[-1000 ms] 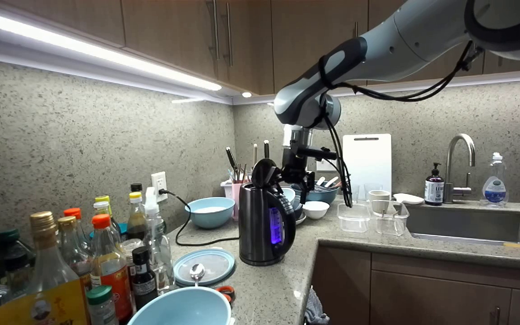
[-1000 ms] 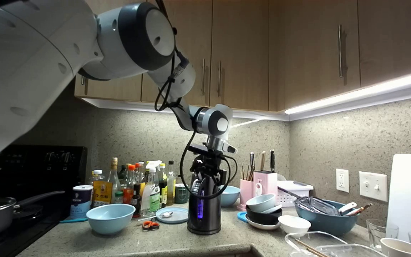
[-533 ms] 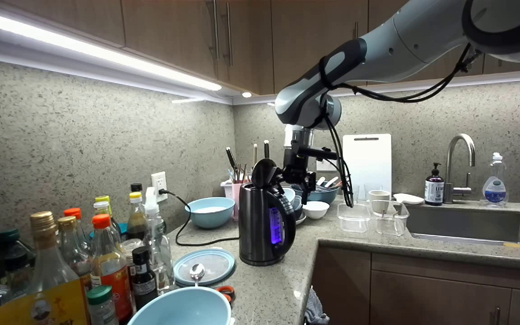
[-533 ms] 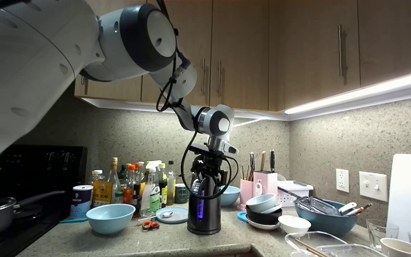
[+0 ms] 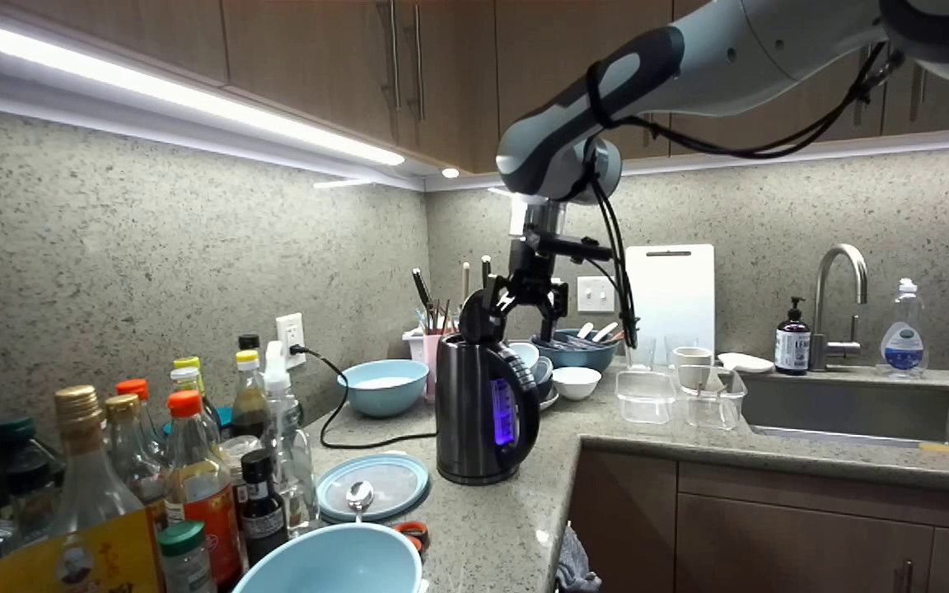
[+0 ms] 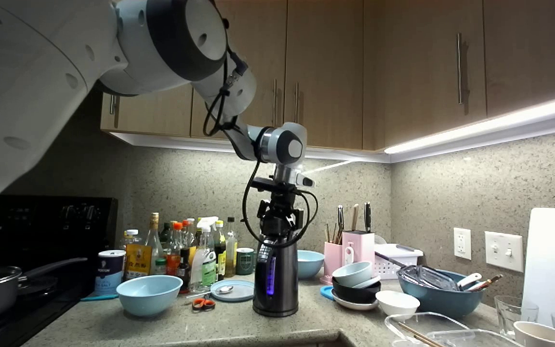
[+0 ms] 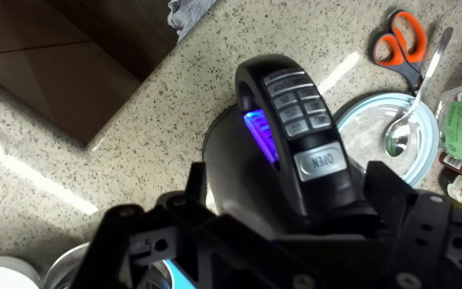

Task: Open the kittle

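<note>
kettle (image 5: 460, 412), lid (image 5: 473, 321) raised, carries a button (image 7: 321, 161) reading "open" beneath the pincer (image 7: 289, 174), spread wide and holding nothing.

catching a glossy metallic sheen on the kettle (image 5: 466, 420), smooth plastic along its handle (image 7: 301, 137), then a matt finish on the end effector (image 7: 287, 176); picking up polished, stone-like tabletop (image 7: 155, 136), shiny metal spoon (image 7: 399, 134), rough cloth (image 7: 191, 15), matt wood-grained cabinets (image 6: 325, 72)!
</note>
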{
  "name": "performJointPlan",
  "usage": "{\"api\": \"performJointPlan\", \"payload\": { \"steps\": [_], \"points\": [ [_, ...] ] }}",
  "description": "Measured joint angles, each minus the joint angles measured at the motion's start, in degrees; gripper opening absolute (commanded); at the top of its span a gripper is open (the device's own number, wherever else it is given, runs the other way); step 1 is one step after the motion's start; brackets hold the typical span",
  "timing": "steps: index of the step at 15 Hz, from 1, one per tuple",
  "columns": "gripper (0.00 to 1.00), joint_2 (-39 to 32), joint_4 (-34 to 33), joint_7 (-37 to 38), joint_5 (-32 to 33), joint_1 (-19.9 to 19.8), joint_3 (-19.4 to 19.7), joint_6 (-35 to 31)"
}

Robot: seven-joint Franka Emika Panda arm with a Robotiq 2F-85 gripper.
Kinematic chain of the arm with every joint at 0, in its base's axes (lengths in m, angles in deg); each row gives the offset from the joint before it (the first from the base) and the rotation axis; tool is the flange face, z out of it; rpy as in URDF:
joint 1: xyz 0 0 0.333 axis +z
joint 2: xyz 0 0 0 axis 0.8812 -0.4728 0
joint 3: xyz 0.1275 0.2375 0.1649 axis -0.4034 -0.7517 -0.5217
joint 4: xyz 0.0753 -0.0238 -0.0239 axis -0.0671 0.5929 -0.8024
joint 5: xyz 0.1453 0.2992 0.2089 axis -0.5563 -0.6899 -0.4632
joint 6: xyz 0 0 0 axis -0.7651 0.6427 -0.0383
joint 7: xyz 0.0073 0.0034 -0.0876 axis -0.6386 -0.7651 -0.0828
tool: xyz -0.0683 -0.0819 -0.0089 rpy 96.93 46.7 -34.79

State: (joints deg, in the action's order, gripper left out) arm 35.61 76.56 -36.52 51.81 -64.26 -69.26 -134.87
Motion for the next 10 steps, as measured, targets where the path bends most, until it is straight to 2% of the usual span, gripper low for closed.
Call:
{"api": "performJointPlan", "payload": {
  "steps": [5, 10],
  "points": [
    [1.0, 8.3, 2.4, 2.8, 3.5, 3.5, -0.1, 0.1],
    [1.0, 17.5, 7.7, 6.8, 5.2, 5.6, -0.7, -1.2]
  ]
}}
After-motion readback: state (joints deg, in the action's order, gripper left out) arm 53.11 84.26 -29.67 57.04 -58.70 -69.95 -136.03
